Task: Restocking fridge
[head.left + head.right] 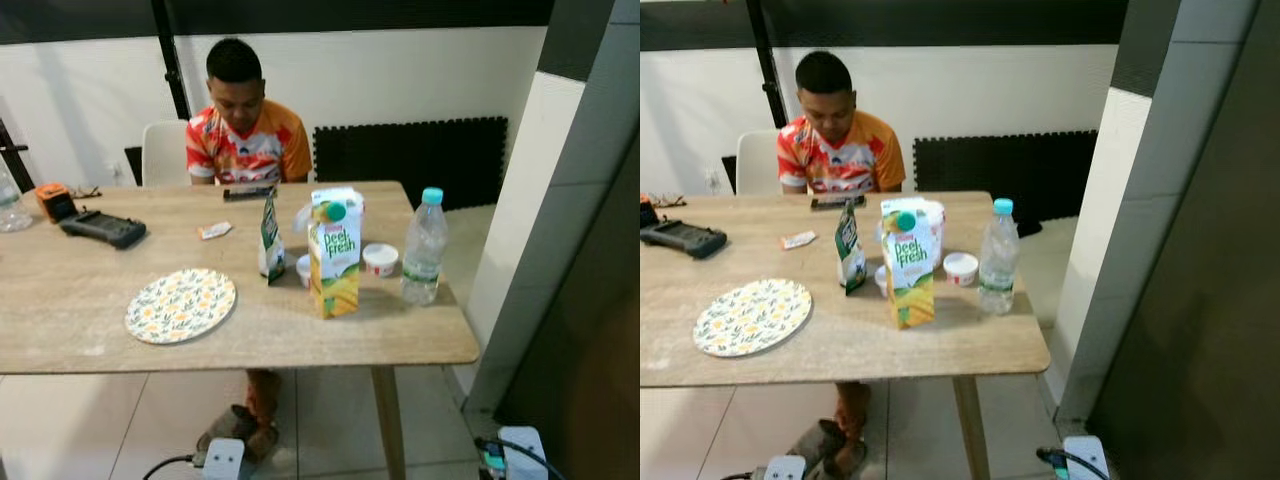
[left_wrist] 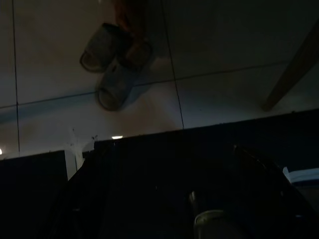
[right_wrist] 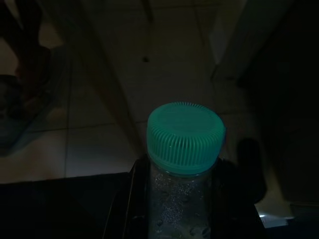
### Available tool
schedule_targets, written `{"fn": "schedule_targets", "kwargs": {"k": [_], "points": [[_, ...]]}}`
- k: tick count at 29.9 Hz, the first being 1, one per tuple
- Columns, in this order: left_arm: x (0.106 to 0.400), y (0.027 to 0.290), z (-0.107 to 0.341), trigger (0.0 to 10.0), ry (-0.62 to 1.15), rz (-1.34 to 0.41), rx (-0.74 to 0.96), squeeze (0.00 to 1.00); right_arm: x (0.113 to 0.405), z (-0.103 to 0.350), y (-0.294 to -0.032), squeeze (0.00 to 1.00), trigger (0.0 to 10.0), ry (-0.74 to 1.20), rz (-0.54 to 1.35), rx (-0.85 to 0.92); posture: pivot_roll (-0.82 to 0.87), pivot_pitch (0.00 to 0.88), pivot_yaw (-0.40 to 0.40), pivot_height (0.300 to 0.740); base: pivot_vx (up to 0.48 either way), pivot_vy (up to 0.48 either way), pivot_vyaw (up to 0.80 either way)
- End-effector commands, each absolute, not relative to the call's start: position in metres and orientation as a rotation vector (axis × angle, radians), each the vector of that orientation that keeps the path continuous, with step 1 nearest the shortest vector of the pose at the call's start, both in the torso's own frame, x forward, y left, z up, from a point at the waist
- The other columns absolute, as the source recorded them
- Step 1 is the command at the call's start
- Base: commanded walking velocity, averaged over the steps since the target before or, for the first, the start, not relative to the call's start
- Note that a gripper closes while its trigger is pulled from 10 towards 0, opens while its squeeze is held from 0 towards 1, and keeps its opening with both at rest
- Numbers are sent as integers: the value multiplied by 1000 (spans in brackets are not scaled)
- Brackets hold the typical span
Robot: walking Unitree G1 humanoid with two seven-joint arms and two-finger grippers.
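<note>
The right jaws [image 3: 182, 199] are closed on a bottle [image 3: 184, 149] down below the bench, its green cap pointing out past the fingertips toward the tiled floor [image 3: 99, 144], long axis in line with the fingers; drops of water cling inside the clear neck. The left jaws sit in deep shade and I cannot tell how they stand.

On the bench [image 1: 90, 300] a juice carton [image 1: 335, 255] stands upright near the right end, green cap on top. Right of it stands a second bottle [image 1: 424, 250], upright, cap up. Between them sits a small lidded tub [image 1: 380, 259]. A green pouch [image 1: 270, 240] stands left of the carton, and a flowered plate [image 1: 181, 304] lies further left. A person [image 1: 245, 125] sits at the far side.
</note>
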State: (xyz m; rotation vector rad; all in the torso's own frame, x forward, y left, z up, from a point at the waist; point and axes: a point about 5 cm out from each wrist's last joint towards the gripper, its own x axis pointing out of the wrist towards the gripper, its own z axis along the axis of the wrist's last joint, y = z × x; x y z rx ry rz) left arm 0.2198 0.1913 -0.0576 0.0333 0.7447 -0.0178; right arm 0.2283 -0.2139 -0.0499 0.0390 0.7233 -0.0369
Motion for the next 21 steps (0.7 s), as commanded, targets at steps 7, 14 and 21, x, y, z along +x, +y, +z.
{"fn": "schedule_targets", "kwargs": {"k": [7, 14, 21], "points": [[217, 208, -57, 10000, 734, 52, 21, 0, 218, -58, -205, 0, 10000, 766, 11, 8, -61, 89, 47, 740, 0, 0, 0], [217, 198, -59, 10000, 766, -58, 90, 0, 206, -63, -214, 0, 10000, 768, -93, 76, -82, 84, 105, 740, 0, 0, 0], [219, 197, -59, 10000, 773, -67, 96, 0, 200, -67, -214, 0, 10000, 794, -92, 90, -79, 72, 95, 740, 0, 0, 0]]}}
